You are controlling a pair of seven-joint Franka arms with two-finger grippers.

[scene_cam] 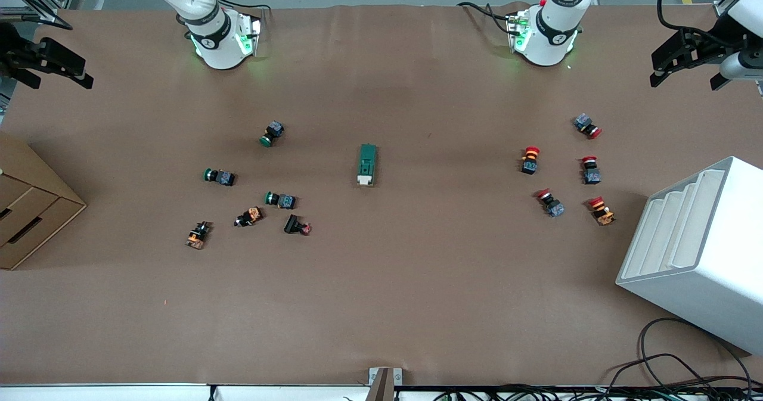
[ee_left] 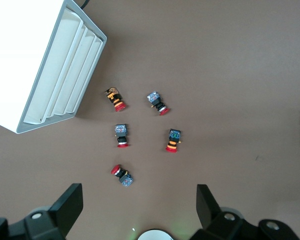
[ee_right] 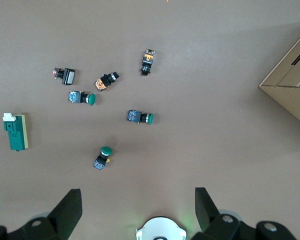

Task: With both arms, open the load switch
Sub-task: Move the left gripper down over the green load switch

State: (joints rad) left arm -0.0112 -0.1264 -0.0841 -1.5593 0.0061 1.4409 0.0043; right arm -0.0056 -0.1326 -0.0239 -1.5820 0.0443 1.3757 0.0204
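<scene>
Front view: a brown table (scene_cam: 381, 305) with both arms drawn back, each waiting high at its own end.
Load switch: the dark-green block (scene_cam: 367, 164) lies flat near the middle of the table, between the two clusters of buttons, its white lever end turned toward the front camera; nothing touches it.
Left gripper: black fingers (scene_cam: 685, 61) spread wide apart, empty, up over the table edge at the left arm's end; its wrist view looks down on five red-capped buttons (ee_left: 121, 135) and a white slotted bin (ee_left: 55, 75).
Right gripper: at the frame edge (scene_cam: 45, 62) over the right arm's end; in the right wrist view its fingers (ee_right: 65, 212) stand well apart, holding nothing.
Green-capped buttons: three (scene_cam: 273, 133), with what seem to be three capless button bodies (scene_cam: 197, 235) nearer the camera.
Cardboard box: at the right arm's end (scene_cam: 30, 210).
</scene>
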